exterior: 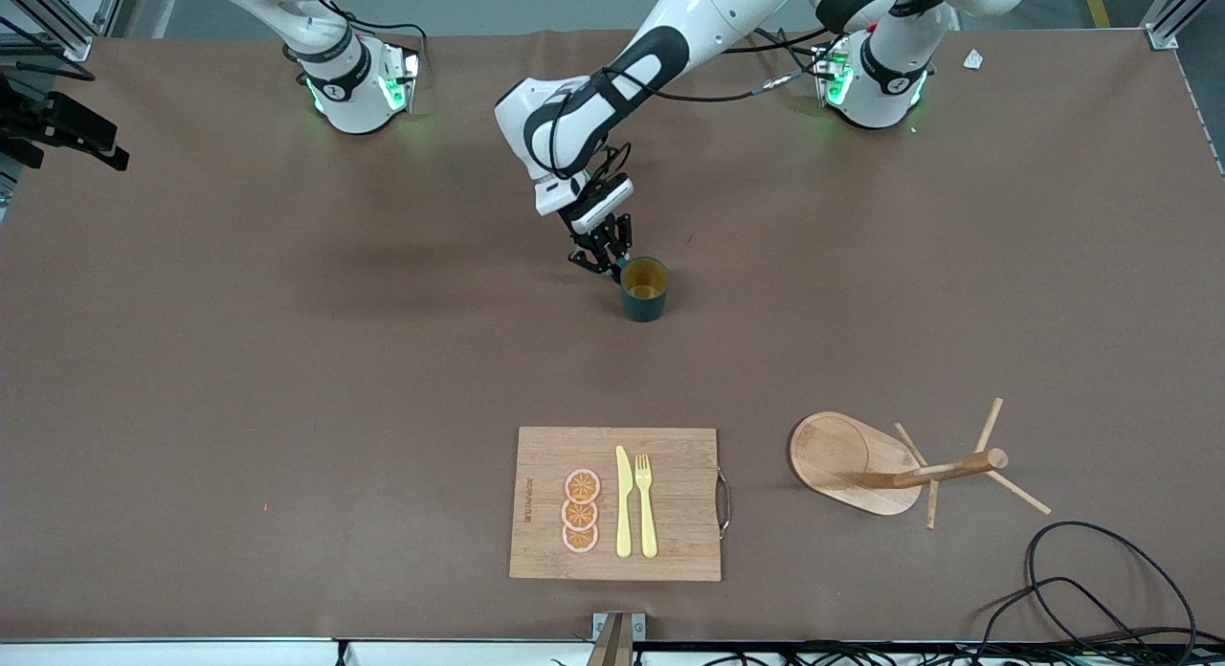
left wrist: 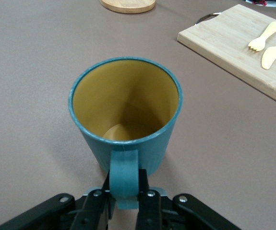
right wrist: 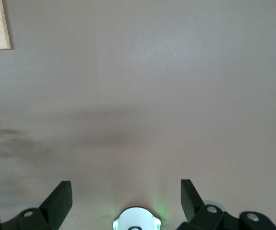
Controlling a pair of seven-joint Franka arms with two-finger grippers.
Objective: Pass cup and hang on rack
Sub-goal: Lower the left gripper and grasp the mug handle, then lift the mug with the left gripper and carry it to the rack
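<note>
The left arm stretches down from its base toward the middle of the desk [exterior: 287, 360], its hand [exterior: 607, 262] low and clamped on the handle of the cup [exterior: 644, 289]. The cup stands upright on the desk, well apart from the rack [exterior: 885, 465], which stands nearer the front camera beside the cutting board [exterior: 615, 503].

The right arm waits; its hand [right wrist: 126, 196] hangs over bare desk, fingers wide apart. From the front only its base and fingers show, the rest cut off.
</note>
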